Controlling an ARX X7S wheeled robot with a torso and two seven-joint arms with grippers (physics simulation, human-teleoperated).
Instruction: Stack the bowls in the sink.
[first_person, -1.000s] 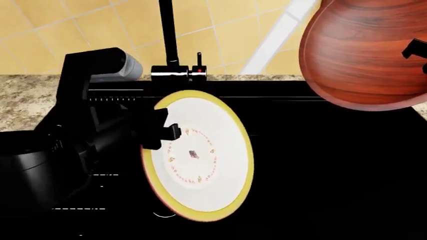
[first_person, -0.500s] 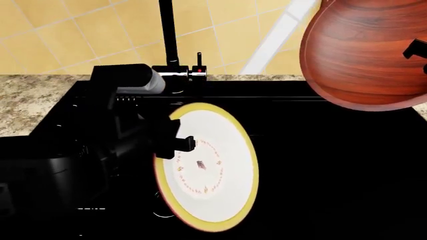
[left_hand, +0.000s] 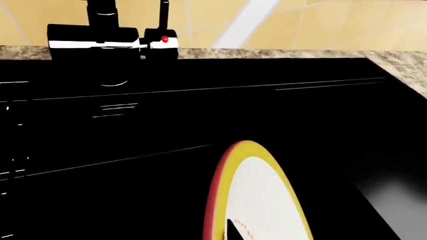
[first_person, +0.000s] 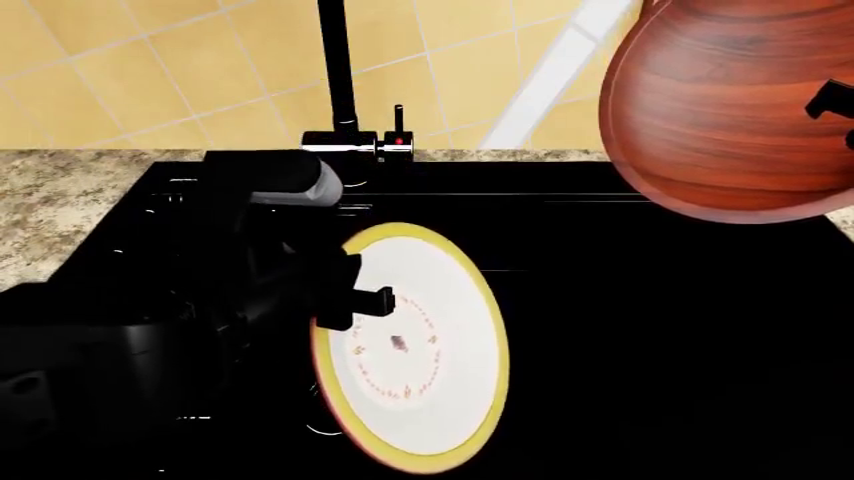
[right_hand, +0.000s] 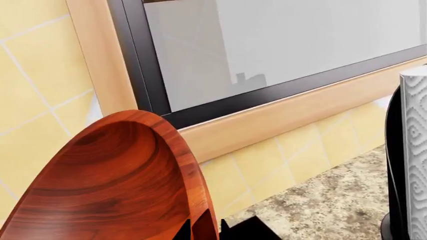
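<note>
The white bowl (first_person: 424, 352) with a yellow rim and small red marks hangs tilted on edge over the black sink (first_person: 641, 330). My left gripper (first_person: 350, 305) is shut on its rim at the left side. In the left wrist view the bowl (left_hand: 267, 195) stands edge-on, with one finger (left_hand: 231, 231) against its inner face above the sink (left_hand: 133, 175). The reddish-brown wood-grain bowl (first_person: 727, 110) is held high at the right, above the sink's far right corner. My right gripper (first_person: 830, 102) is shut on its rim. Its fingertips straddle the wooden rim (right_hand: 202, 220) in the right wrist view.
A tall black faucet (first_person: 336, 80) with a red-dotted handle rises at the sink's back edge. Speckled granite countertop (first_person: 54, 200) borders the sink on the left. Yellow wall tiles are behind. The right wrist view has a window (right_hand: 280, 45) and a paper towel roll (right_hand: 413, 150).
My left arm has shifted to the right, carrying the white bowl a little right and lower over the sink. The right arm and the wooden bowl have not moved.
</note>
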